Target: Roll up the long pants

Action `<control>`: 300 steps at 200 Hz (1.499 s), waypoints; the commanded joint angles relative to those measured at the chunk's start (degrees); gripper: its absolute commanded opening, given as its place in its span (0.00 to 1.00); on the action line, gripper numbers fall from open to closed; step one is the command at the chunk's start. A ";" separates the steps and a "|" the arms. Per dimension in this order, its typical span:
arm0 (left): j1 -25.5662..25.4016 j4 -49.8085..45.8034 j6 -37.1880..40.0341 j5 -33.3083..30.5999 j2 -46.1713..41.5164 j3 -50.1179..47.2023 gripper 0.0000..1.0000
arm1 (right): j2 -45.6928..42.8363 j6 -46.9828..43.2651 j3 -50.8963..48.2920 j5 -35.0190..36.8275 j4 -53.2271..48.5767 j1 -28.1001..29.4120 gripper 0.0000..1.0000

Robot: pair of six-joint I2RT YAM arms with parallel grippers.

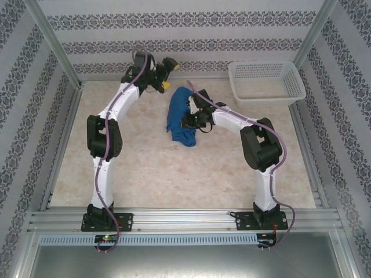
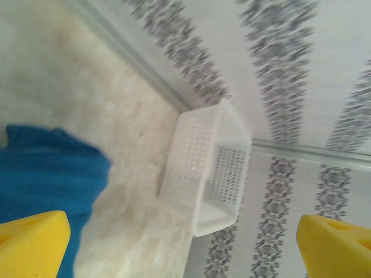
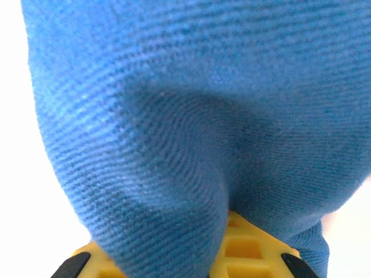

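The long pants (image 1: 178,116) lie as a bunched deep-blue bundle in the middle of the table. My right gripper (image 1: 193,120) is pressed into the bundle's right side. In the right wrist view a fold of the long pants (image 3: 191,116) runs down between the yellow fingers (image 3: 249,249), and the gripper (image 3: 191,258) is shut on it. My left gripper (image 1: 168,74) is moving high above the table, left of the bundle's far end, open. In the left wrist view its yellow fingertips (image 2: 29,246) stand far apart with nothing between them, and the pants (image 2: 46,174) show at the left.
A white basket (image 1: 266,81) stands at the back right of the table, also seen from the left wrist as the basket (image 2: 208,168) near the patterned wall. Metal frame rails border the table on all sides.
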 commanded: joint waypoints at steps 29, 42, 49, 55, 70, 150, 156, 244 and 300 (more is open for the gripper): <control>2.43 -6.53 3.56 0.60 -3.74 -4.02 1.00 | 1.70 18.17 -8.86 -17.60 19.62 -2.62 0.00; 2.83 -4.17 2.62 0.68 -5.21 -8.35 1.00 | 1.10 21.87 -10.02 -18.41 24.67 -3.29 0.00; 3.01 -3.16 2.22 0.92 -5.71 -10.13 1.00 | 0.81 23.69 -10.47 -18.52 27.08 -3.66 0.00; 3.09 -2.48 1.99 1.16 -6.00 -11.33 1.00 | 0.49 24.95 -10.66 -18.56 28.83 -3.96 0.00; 3.13 -1.96 1.74 1.32 -6.51 -13.34 1.00 | -0.24 26.76 -9.73 -18.36 30.60 -4.49 0.00; 3.15 -2.07 2.72 1.92 -7.88 -16.51 1.00 | -1.72 29.04 1.58 -18.48 26.57 -6.75 0.00; 3.16 -1.81 2.58 2.00 -7.93 -16.82 1.00 | -1.33 27.89 2.79 -18.43 23.67 -6.65 0.00; 3.12 1.29 0.99 2.70 -7.35 -21.33 1.00 | -4.53 14.56 -1.15 -12.78 6.56 -6.57 0.00; 3.11 1.98 0.26 2.89 -7.43 -21.74 1.00 | -6.83 14.12 9.29 -13.03 0.89 -9.11 0.00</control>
